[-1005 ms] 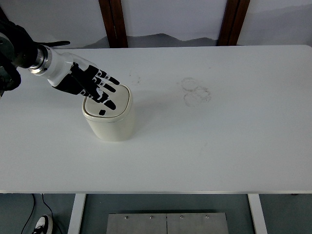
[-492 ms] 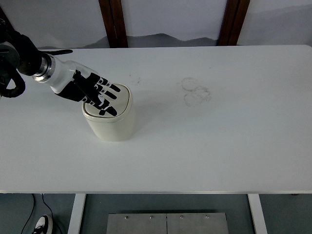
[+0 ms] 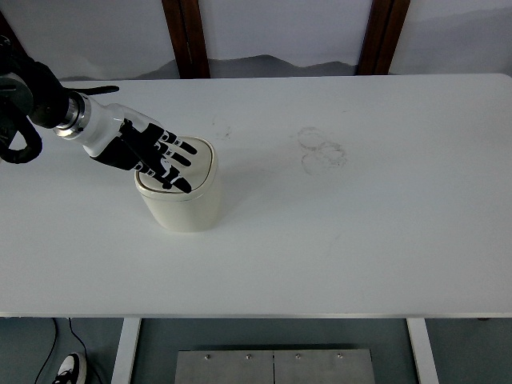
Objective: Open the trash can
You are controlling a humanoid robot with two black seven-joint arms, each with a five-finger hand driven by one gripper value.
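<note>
Top view: the left hand [image 3: 152, 152], fingers spread flat and holding nothing, lies over the lid of the trash can [image 3: 186, 200], which stands upright directly beneath its fingertips [image 3: 182, 186] on the table [image 3: 360, 224]. The lid appears still closed, so the next move is likely a downward press; the right hand is out of sight, leaving the left the only one near.

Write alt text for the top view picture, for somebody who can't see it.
A robot's left hand, reaching in from the left, lies with fingers spread over the closed lid of a small cream trash can that stands upright on a white table. Faint ring marks show on the tabletop to the can's right, and no right hand is visible.
</note>
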